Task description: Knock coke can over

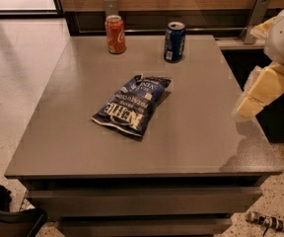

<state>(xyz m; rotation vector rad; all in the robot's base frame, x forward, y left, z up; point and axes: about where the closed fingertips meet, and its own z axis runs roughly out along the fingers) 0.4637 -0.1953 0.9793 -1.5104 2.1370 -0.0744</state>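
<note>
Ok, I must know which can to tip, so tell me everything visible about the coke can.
The coke can is red-orange with white script and a silver top, apparently metal, standing upright near the far left of the grey table. Only the table touches it; the hand hangs beyond the right edge.

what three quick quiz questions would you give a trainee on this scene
1. True or false: the coke can stands upright, left of the dark blue can in this view.
2. Which lies nearest the middle of the table? A) coke can B) chip bag C) dark blue can
3. Fill in: in this view the gripper hangs by the table's ____ edge, far from the coke can.

Key: 1 true; 2 B; 3 right.
</note>
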